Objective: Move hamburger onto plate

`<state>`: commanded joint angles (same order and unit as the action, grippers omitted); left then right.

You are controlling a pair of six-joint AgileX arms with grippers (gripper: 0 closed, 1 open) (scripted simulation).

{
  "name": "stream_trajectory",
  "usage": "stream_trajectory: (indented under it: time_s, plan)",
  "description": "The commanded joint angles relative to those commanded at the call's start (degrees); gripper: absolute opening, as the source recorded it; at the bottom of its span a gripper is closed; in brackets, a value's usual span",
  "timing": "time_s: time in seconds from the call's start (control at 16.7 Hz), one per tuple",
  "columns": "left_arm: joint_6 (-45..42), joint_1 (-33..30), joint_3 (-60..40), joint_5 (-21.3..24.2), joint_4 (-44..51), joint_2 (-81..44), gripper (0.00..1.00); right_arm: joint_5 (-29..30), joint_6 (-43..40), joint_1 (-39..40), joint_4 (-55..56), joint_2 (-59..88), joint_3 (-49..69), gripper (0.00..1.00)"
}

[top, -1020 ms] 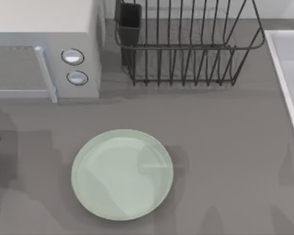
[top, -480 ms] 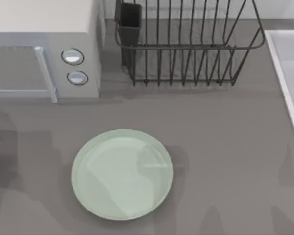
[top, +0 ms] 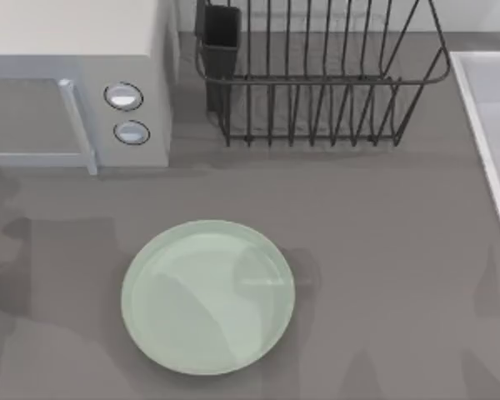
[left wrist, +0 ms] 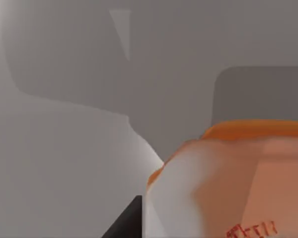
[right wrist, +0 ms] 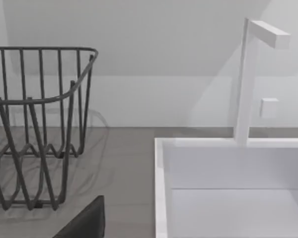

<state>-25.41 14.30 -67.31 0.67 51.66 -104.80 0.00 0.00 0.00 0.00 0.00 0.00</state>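
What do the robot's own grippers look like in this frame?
The left gripper is a matte black, straight-edged sliver; the right gripper is a dark charcoal wedge with a slanted edge. No cables or markings are discernible on either.

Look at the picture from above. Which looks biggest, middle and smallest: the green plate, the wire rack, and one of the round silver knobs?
1. Wire rack, the widest thing, though its top is cut off by the picture's edge.
2. Green plate, a little narrower.
3. Silver knob, by far the smallest. The second knob looks the same size.
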Motion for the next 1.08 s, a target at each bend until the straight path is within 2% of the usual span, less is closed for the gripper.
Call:
stream_trajectory:
  time_s: [0.3,0.72,0.9,1.08]
  plan:
    - [0.19,-0.14,-7.10,0.00,11.70,4.68,0.00,0.00,0.00,0.00,0.00,0.00,0.00,1.00]
    - [0.68,-0.28,-7.60,-0.03,12.27,4.83,0.00,0.00,0.00,0.00,0.00,0.00,0.00,1.00]
    - [5.72,-2.18,-8.16,-0.12,13.21,3.66,0.00,0.00,0.00,0.00,0.00,0.00,0.00,1.00]
    - [16.04,-5.91,-9.18,-0.33,14.51,1.90,0.00,0.00,0.00,0.00,0.00,0.00,0.00,1.00]
